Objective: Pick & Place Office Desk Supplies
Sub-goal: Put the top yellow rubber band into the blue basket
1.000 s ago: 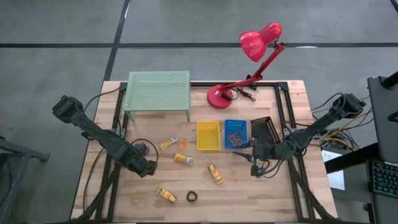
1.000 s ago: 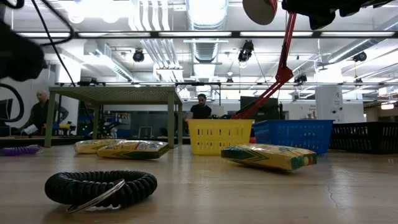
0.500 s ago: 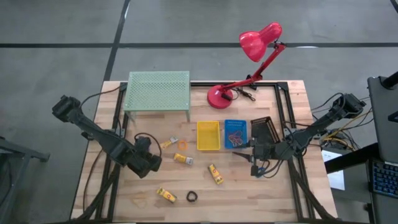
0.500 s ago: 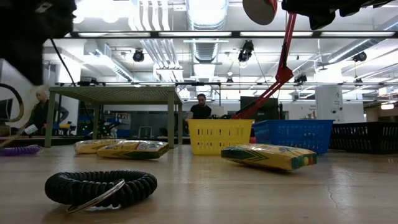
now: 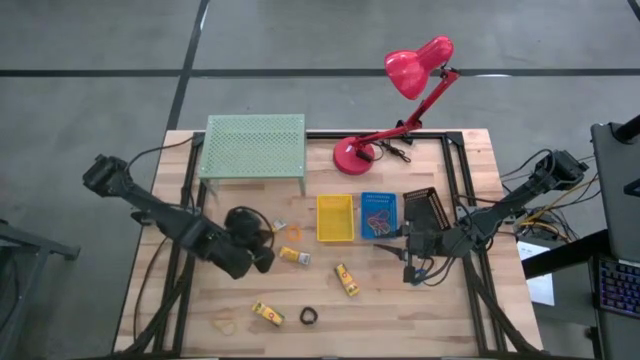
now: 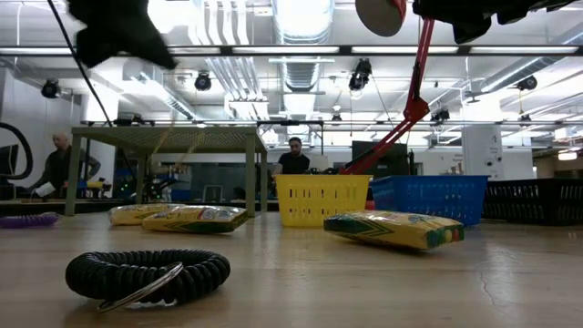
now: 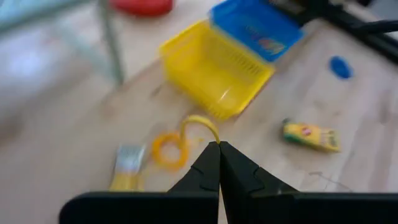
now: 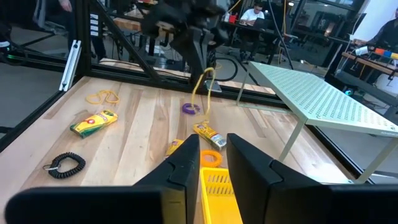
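- While it dangles above the table, a yellow rubber band (image 7: 200, 125) hangs pinched in the left gripper (image 7: 219, 163), whose fingers are pressed together.
- At two o'clock from that gripper stands a yellow basket (image 5: 334, 217).
- Right gripper (image 5: 408, 268), fingers slightly parted and empty, waits near a blue basket (image 5: 378, 215).

From overhead we look straight down on the whole table (image 5: 470, 140). At tabletop level we look across it into the room, close behind a black coiled ring (image 6: 146, 273). From the left wrist we look steeply down, close to the yellow basket (image 7: 214, 71). From the right wrist we look level along the table. All four show that basket.
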Tool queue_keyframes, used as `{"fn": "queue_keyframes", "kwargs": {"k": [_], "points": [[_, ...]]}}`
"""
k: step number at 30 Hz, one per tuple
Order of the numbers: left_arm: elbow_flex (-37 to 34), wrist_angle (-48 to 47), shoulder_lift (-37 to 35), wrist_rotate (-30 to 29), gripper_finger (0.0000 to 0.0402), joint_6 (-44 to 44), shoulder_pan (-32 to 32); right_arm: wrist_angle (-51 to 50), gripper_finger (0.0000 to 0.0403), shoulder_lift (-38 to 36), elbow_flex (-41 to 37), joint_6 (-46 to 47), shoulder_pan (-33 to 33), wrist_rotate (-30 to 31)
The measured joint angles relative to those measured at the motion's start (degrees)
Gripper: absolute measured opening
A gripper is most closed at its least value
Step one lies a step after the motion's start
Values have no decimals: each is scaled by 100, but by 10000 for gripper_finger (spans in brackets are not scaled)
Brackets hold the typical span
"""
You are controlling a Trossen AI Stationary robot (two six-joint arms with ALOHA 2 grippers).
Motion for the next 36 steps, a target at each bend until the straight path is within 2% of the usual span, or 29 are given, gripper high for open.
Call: {"fn": "queue_keyframes", "kwargs": {"k": [4,12,19,23,28,36], "points": [[-10,960,0,-67,3,1443,244,0,70,0,0,0,1,-1],[-193,2340,0,32,3,3441,902,-2,77,0,0,0,0,-1],[-855,4330,0,1042,3,5302,1535,-1,85,0,0,0,1,-2],[-1251,5373,3,1752,3,5891,1915,-2,88,0,0,0,-1,-2],[-1521,6322,217,2584,3,6226,2320,0,86,0,0,0,-1,-2],[-1187,6749,1020,2867,3,6395,2548,-2,73,0,0,0,1,0]]}}
